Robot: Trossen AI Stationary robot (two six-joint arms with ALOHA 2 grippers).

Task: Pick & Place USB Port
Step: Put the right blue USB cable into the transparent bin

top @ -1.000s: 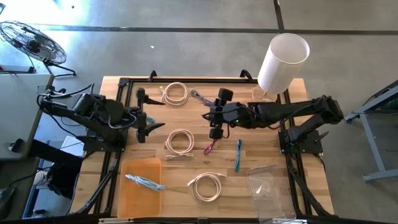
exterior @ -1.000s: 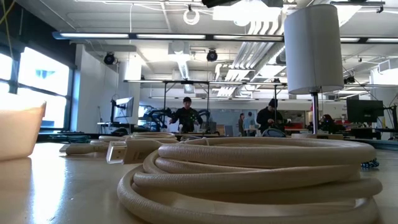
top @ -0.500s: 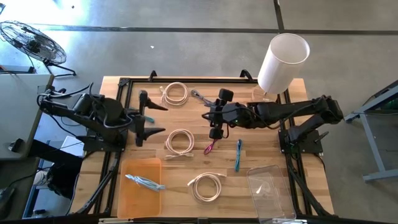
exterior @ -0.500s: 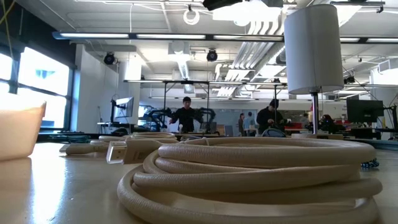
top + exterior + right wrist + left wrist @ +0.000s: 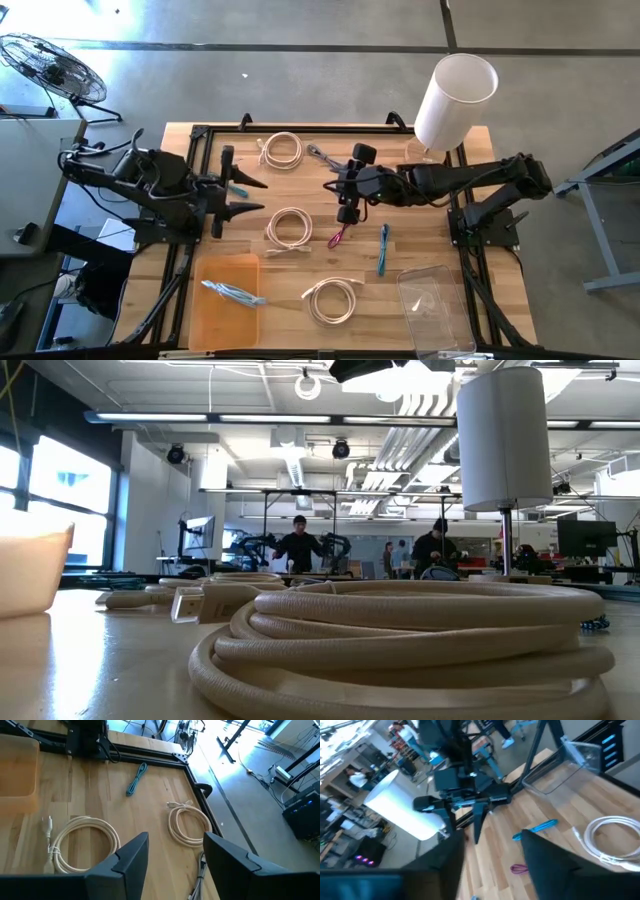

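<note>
The left gripper (image 5: 238,195) sits at about nine o'clock on the wooden table (image 5: 290,270) with its two fingers half open and closing; since a second ago it has drawn back a little toward nine, away from the middle cable coil (image 5: 290,227), and the gap to that coil is wider now. A small teal cable (image 5: 240,188) lies between those open fingers on the boards. The right gripper (image 5: 352,182) hangs near the table's centre, fingers likewise apart and empty, and has not shifted in that time. Just below it at six o'clock lies a pink cable (image 5: 338,236), with a blue cable (image 5: 383,248) beside it toward four. A second coil (image 5: 282,150) rests at eleven o'clock, a third (image 5: 334,299) at six. The orange tray (image 5: 228,320) at seven o'clock holds a pale blue bundle (image 5: 232,292); the clear tray (image 5: 440,325) stands at five. A white tube (image 5: 455,100) rises at one o'clock.
</note>
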